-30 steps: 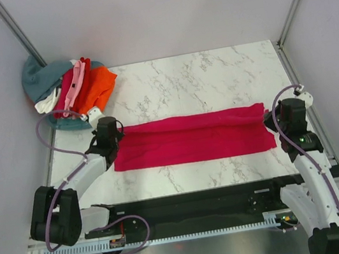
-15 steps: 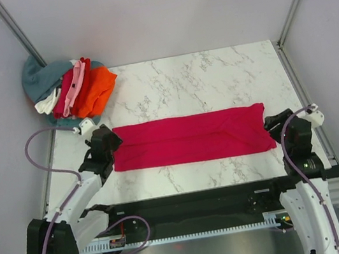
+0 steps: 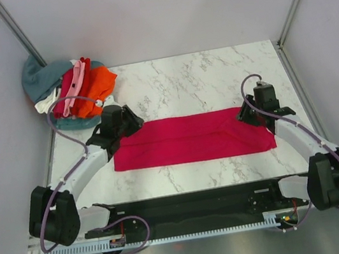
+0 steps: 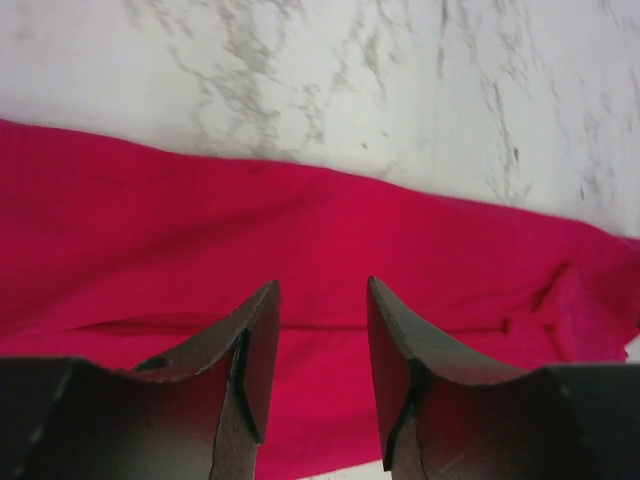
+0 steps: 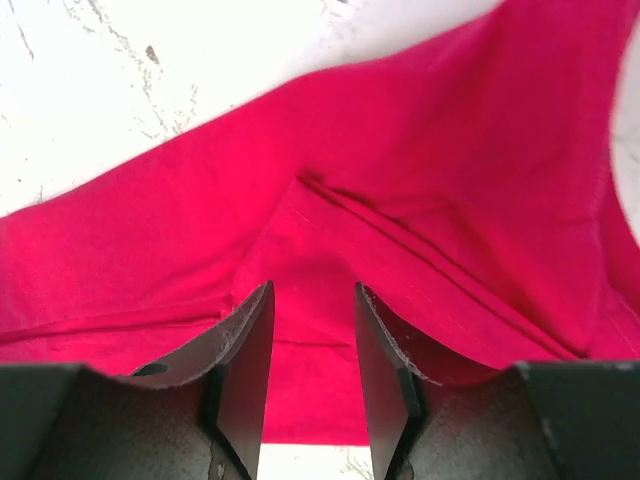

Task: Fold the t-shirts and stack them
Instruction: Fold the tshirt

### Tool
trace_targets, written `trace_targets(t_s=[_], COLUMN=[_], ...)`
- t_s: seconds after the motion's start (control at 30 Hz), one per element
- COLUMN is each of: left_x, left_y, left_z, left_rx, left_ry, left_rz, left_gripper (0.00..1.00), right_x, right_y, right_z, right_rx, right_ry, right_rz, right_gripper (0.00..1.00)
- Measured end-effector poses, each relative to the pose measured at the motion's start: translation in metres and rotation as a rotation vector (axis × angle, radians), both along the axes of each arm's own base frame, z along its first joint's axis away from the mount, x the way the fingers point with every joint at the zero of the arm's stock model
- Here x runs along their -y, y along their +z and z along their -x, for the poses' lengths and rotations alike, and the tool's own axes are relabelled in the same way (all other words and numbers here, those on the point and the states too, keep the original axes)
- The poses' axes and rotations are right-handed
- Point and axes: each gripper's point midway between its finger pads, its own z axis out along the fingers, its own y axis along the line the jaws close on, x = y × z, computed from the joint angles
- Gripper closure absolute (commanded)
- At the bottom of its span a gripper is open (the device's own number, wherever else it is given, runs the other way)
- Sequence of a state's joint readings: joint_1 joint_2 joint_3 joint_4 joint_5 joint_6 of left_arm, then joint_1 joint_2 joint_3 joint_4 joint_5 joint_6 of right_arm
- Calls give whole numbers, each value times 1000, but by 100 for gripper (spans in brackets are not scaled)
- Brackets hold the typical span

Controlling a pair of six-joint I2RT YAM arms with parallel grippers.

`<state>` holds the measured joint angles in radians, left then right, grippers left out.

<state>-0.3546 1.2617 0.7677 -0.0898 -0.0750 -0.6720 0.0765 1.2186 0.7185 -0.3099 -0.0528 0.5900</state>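
Crimson t-shirt [image 3: 191, 138] lies flat on the marble worktop [image 3: 200, 77], folded into a long strip running left-right across the ctr of the top view, just below mid-frame. Left hand [image 3: 131, 122] is at the strip's upper-left corner, right hand [image 3: 249, 114] at its upper-right corner. Both arms reach in from the bottom corners of the frame.

Left wrist view: left hand [image 4: 320, 290] has fingers apart w/ nothing btwn them. Crimson t-shirt [image 4: 350, 230] fills the lower two-thirds of the frame, marble above, and a fold edge runs across near the tips. The tips don't touch the fabric.

Right wrist view: right hand [image 5: 312, 290] also has fingers apart and is empty, over the crimson t-shirt [image 5: 420, 190]. A layered edge runs diagonally to lower right, w/ marble at upper left.

Pile of t-shirts [image 3: 73, 90] sits in the upper left of the top view: orange on the right side, then red, pink, white, w/ teal-grey underneath. It's not touching the strip.
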Motion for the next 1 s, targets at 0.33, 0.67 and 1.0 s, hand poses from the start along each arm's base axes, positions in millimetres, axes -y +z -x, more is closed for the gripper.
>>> trace_targets(t_s=[0.33, 0.67, 1.0], left_x=[70, 52, 43], left_y=[-17, -72, -80], left_z=[4, 7, 8], left_rx=[-79, -229, -253], left_ry=[-207, -162, -143], left_rz=[-5, -116, -152], left_gripper=[53, 53, 54], right_x=[-15, -24, -27], right_y=[-26, -66, -55], right_z=[-38, -46, -44], right_rx=[-56, -141, -104], right_ry=[58, 98, 132], right_rz=[22, 44, 39], right_gripper=[47, 45, 95])
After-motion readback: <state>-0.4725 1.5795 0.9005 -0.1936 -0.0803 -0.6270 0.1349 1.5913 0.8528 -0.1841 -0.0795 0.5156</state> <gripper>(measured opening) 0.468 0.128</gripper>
